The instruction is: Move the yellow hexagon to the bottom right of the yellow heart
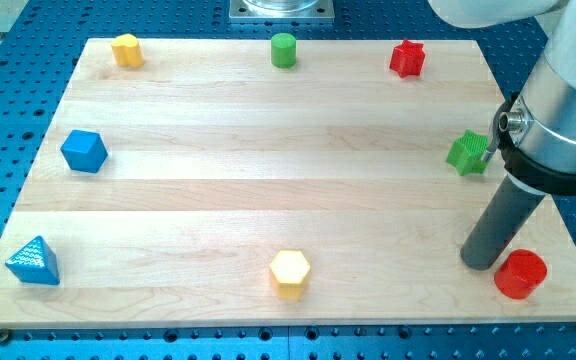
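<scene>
The yellow hexagon (290,273) stands near the board's bottom edge, a little right of centre. The yellow heart (127,49) sits at the board's top left corner. My tip (481,264) rests on the board at the bottom right, far to the right of the hexagon and just left of the red cylinder (520,274). The rod rises up and to the right into the arm's grey body.
A green cylinder (284,49) and a red star (407,58) stand along the top edge. A green star (467,153) is at the right edge, beside the arm. A blue cube (84,151) and a blue triangle (34,261) are at the left.
</scene>
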Action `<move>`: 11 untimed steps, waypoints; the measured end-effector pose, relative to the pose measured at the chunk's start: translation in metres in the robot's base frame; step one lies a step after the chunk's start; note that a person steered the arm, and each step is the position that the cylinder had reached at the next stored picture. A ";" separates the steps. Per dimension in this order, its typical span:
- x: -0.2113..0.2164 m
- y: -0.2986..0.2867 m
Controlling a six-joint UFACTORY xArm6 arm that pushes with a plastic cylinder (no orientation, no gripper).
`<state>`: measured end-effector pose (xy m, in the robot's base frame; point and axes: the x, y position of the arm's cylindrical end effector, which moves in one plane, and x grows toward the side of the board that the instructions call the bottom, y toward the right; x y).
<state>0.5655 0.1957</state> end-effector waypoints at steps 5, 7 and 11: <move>-0.001 0.001; 0.000 0.001; 0.000 -0.091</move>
<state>0.5651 0.1048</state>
